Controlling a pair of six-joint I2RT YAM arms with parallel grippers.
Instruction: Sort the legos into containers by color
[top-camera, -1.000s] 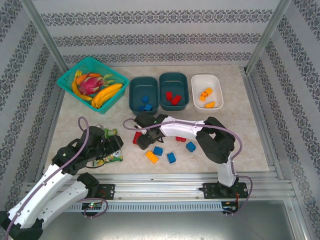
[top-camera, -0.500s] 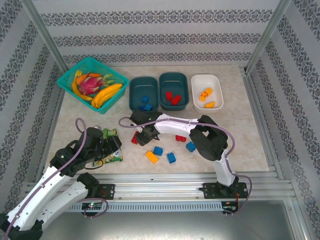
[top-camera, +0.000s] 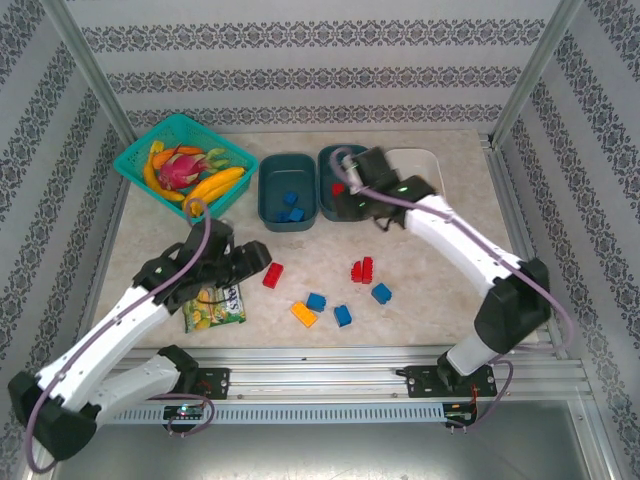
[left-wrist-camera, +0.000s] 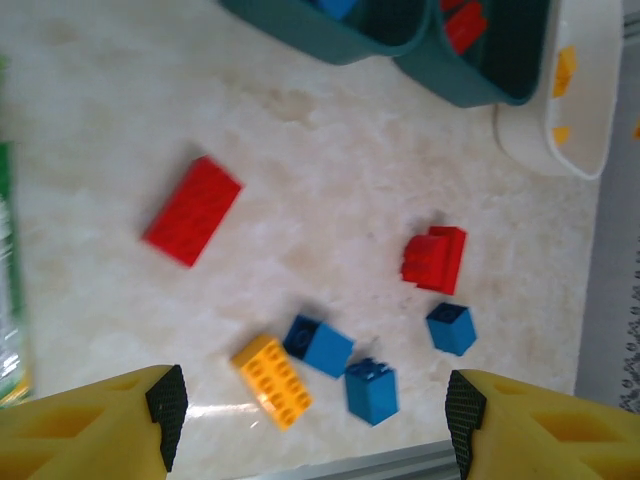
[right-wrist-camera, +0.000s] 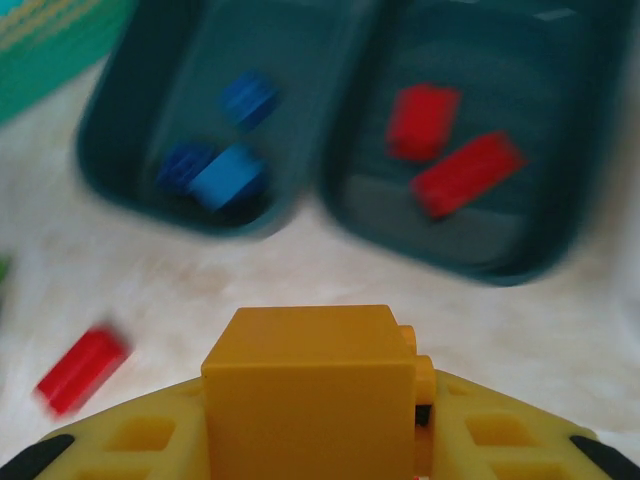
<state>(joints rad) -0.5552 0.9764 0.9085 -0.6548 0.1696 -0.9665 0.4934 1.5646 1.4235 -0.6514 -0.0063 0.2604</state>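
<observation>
The right gripper (top-camera: 352, 190) pinched a yellow brick (right-wrist-camera: 308, 385) near the counter's (top-camera: 450, 260) far edge, likely for the white tub (top-camera: 425, 153); the left gripper (top-camera: 258, 262) hung spread.

Top view: bright, evenly lit, sharp except for the motion-blurred right arm; the arms (top-camera: 125, 322) cast only faint soft shadows on the tabletop (top-camera: 430, 300). Left wrist view: slightly soft, with a pale glare streak at 6 o'clock. Right wrist view: heavy blur smears the tubs (right-wrist-camera: 190, 120) at 12 o'clock; the yellow brick (right-wrist-camera: 310, 385) at 6 o'clock is crisp.
</observation>
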